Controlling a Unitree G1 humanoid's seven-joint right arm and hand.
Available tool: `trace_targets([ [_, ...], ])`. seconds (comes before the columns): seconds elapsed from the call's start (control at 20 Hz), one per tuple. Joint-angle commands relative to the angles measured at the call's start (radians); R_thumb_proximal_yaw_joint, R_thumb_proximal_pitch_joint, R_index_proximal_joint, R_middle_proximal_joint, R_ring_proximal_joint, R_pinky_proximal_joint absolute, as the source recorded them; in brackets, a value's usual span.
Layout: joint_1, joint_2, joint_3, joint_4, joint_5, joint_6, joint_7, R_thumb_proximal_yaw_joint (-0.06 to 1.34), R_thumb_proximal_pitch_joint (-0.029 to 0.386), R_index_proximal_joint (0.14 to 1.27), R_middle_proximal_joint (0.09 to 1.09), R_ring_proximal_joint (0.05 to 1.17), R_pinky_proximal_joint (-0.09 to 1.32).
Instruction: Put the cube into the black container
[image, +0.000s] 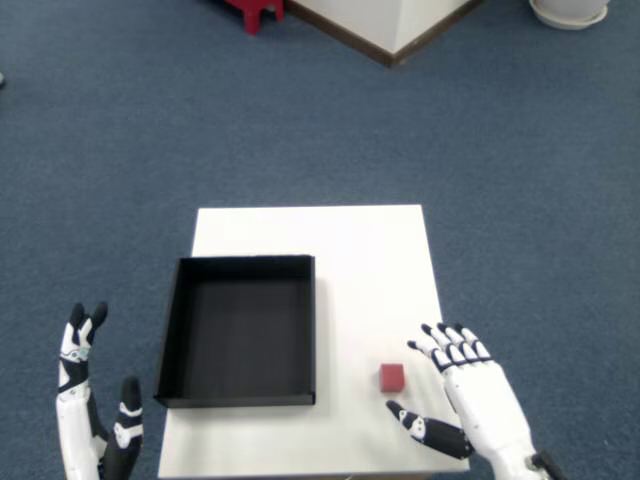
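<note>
A small red cube (391, 377) rests on the white table (340, 250), just right of the black container's near right corner. The black container (238, 330) is a shallow open box on the table's left half, with nothing inside. My right hand (468, 398) is open, fingers spread, just right of the cube and not touching it; its thumb reaches under the cube's near side. The left hand (92, 420) hangs off the table's left edge, holding nothing.
Blue carpet surrounds the table. A red stool (255, 10) and a white wall corner with dark skirting (385, 30) stand far back. A white round base (568, 10) sits at the top right.
</note>
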Motion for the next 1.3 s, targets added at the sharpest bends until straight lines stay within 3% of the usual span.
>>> trace_targets([
  [0.05,-0.037,-0.006,-0.016,0.031,0.027,-0.051,0.003,0.50,0.010,0.36,0.16,0.17,-0.03],
  [1.3,-0.137,0.151,-0.018,0.352,0.073,-0.149,0.108,0.51,0.030,0.34,0.15,0.16,-0.03],
])
